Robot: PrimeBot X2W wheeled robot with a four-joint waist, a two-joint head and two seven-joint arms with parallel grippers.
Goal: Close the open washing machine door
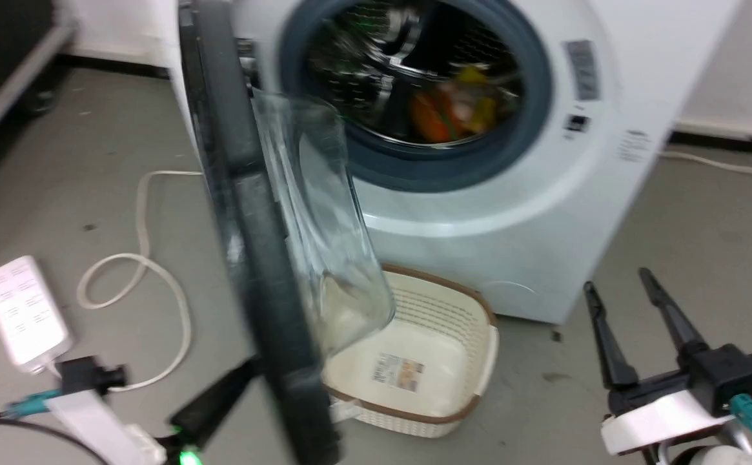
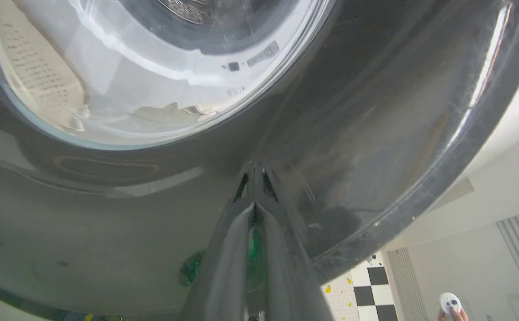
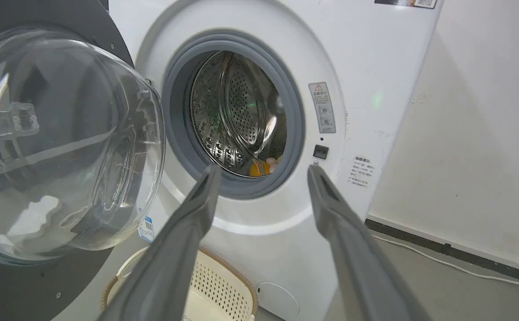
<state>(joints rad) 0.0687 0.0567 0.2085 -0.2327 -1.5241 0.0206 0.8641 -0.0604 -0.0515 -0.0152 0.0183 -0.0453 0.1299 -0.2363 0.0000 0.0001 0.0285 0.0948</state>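
Well, the white washing machine (image 1: 543,213) has its washing machine door (image 1: 253,226) swung open above a cream basket (image 1: 434,310), the left claw (image 2: 255,167) pinched shut, tips against the door's black outer face, the right claw (image 1: 616,279) spread wide, empty.

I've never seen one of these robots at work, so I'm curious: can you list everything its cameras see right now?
washing machine: one, white, straight ahead
washing machine door: one, black with clear bowl, swung open, left
rubber ring: one, grey, around the opening
drum: one, steel, inside the ring
laundry: some, orange and yellow, in drum
basket: one, cream, brown rim, floor under door
power strip: one, white, floor, left
cable: one, white, looped on floor
person's hand: one, holding white device, past door's edge
left gripper: one, dark, shut, tips on door's outer face
right gripper: one, dark, open, lower right
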